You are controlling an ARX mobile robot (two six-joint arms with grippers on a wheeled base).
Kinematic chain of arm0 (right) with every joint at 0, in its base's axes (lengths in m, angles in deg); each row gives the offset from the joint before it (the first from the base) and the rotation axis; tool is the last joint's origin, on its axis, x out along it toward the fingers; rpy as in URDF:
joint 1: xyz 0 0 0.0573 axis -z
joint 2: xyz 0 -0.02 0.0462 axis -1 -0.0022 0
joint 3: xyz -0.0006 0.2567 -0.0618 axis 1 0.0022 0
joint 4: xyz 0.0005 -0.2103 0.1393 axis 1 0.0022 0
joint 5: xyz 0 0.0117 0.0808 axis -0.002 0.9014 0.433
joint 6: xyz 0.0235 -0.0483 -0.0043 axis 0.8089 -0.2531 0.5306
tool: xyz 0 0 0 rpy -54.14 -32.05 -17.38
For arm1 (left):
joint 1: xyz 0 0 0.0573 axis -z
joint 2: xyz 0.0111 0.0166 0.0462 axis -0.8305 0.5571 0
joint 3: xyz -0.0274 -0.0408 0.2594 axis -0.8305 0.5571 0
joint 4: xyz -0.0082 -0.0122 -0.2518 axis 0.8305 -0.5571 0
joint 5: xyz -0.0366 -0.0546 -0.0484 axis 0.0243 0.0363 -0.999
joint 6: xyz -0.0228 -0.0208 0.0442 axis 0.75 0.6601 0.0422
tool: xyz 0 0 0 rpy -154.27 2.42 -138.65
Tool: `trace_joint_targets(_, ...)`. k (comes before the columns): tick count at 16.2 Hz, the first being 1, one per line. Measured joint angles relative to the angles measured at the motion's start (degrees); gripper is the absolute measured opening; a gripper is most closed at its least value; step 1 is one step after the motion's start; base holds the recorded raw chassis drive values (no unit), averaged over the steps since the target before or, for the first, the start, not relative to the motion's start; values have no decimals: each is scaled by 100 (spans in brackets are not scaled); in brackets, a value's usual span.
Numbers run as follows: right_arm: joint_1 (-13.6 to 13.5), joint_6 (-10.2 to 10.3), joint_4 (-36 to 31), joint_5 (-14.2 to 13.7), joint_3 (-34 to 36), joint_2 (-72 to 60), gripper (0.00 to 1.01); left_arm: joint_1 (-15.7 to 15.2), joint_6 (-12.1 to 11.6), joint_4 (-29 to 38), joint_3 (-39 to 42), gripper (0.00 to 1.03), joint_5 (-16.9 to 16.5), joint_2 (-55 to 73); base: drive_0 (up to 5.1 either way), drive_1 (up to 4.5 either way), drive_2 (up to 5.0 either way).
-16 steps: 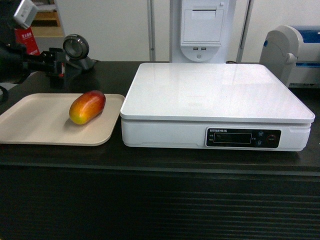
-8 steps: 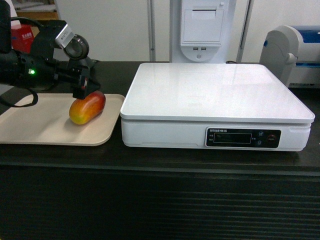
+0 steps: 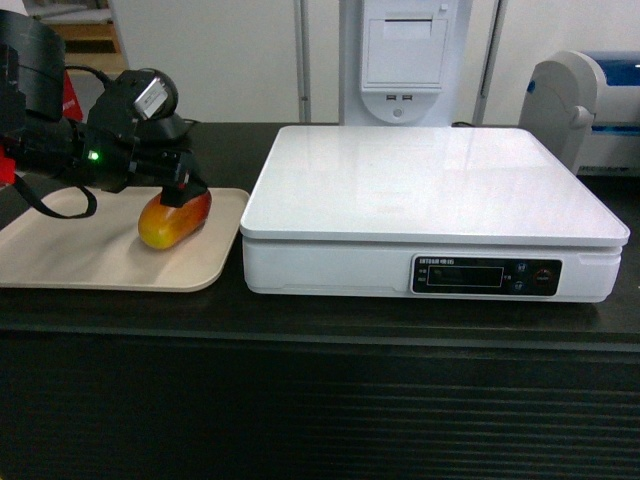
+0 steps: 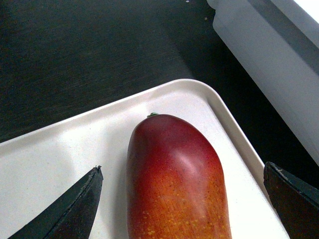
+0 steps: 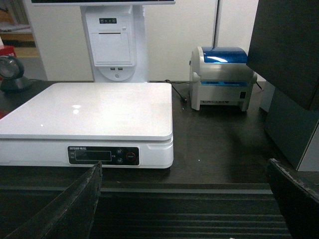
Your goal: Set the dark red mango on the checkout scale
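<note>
Black countertop of the checkout (image 3: 320, 330) is being seen in the head view, with the scale (image 3: 430, 195) sitting at about 3 o'clock from the beige tray (image 3: 60, 250); the dark red mango (image 3: 172, 218) is lying on that tray near its right edge, and the left gripper (image 3: 178, 188) is being held just over the fruit's upper end. From the left wrist camera, the mango (image 4: 174, 179) is being framed between two dark fingertips (image 4: 75, 209) spread wide at 8 and 4 o'clock, nothing yet being gripped. For a sound grasp, the fingers should probably be lowered evenly to either side of the fruit's middle and closed gently, since smooth skin may slip. From the right wrist camera, the scale (image 5: 89, 112) is being viewed at 10 o'clock, and the right gripper (image 5: 184, 204) is being kept wide and unloaded.
</note>
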Motion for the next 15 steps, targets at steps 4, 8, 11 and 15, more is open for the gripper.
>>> trace_joint_targets(4, 0, 0, 0, 0, 0, 0, 98, 33, 7, -223, -170, 98, -7, 166, 0, 0, 0)
trace_joint_targets(8, 0, 0, -2, 0, 0, 0, 98, 39, 13, -527, -358, 98, 44, 496, 0, 0, 0)
trace_joint_targets(11, 0, 0, 0, 0, 0, 0, 98, 39, 28, -597, -428, 98, 59, 579, 0, 0, 0)
trace_joint_targets(15, 0, 0, 0, 0, 0, 0, 98, -31, 109, -664, -551, 98, 107, 719, 0, 0, 0)
